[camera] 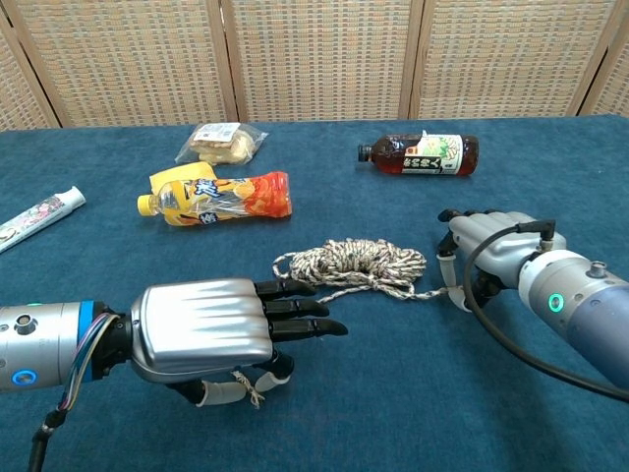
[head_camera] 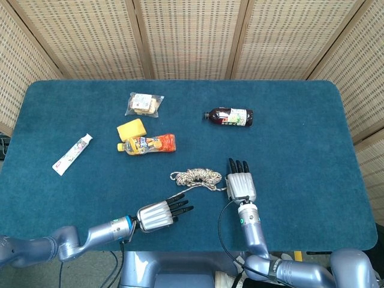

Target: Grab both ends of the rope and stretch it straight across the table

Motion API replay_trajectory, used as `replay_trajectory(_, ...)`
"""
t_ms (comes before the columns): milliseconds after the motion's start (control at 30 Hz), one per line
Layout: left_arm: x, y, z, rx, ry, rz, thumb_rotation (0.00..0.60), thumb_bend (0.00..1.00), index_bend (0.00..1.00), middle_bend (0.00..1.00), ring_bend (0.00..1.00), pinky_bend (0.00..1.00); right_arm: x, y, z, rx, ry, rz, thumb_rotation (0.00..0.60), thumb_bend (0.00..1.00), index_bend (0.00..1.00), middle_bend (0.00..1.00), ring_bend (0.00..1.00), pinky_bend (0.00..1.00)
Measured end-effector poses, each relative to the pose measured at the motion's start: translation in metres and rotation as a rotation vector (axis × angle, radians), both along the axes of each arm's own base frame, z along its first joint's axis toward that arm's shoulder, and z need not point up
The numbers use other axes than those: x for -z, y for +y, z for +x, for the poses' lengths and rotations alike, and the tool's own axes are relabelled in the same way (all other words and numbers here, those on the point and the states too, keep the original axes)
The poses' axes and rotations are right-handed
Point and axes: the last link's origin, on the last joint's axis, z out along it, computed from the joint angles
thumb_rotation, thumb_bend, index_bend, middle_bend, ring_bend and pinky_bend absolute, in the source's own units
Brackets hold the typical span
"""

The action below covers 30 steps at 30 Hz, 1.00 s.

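Now the rope lies bunched on the tabletop between both hands. The left robot hand pinches one thin end underneath. The right robot hand pinches the other end, beside the bunch.

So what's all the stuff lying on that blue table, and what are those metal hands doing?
rope: one, beige and brown, bundled mid-table, ends trailing toward each hand
dark bottle: one, brown, lying on its side, far right of centre
orange bottle: one, orange and yellow, left of centre
yellow block: one, beside the orange bottle
snack bag: one, clear, far left of centre
tube: one, white, left side
table: one, blue cloth
left hand: silver, pinching a rope end
right hand: silver, holding the other end
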Motion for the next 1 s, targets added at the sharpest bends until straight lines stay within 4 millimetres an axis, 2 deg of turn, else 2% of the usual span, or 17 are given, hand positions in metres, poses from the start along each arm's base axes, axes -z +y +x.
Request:
replay_trajectory(133,0.0,0.0,-0.003,-0.011,-0.008,0.001,0.6,0.41,0.58,0.0,0.0,0.0,0.0,0.0,0.0,0.0,-0.001,-0.002,0.6,0.43,0.72,0.0,0.0,0.0)
replay_trajectory(300,0.0,0.0,-0.004,-0.014,-0.014,0.001,0.6,0.45,0.71,0.0,0.0,0.0,-0.001,0.0,0.0,-0.001,-0.001,-0.003,0.6,0.43,0.72,0.0,0.0,0.0)
replay_trajectory(467,-0.001,0.002,-0.006,-0.015,-0.019,0.008,0.6,0.48,0.79,0.0,0.0,0.0,-0.001,0.0,0.0,-0.003,0.0,-0.005,0.6,0.43,0.72,0.0,0.0,0.0)
replay_trajectory(800,-0.007,0.006,-0.013,-0.018,-0.02,0.034,0.6,0.5,0.81,0.0,0.0,0.0,-0.002,-0.001,0.002,-0.013,-0.001,-0.014,0.6,0.44,0.73,0.0,0.0,0.0)
replay_trajectory(1000,-0.023,0.013,-0.027,-0.048,-0.049,0.077,0.6,0.5,0.82,0.0,0.0,0.0,-0.009,-0.004,0.0,-0.016,0.004,-0.038,0.6,0.44,0.73,0.0,0.0,0.0)
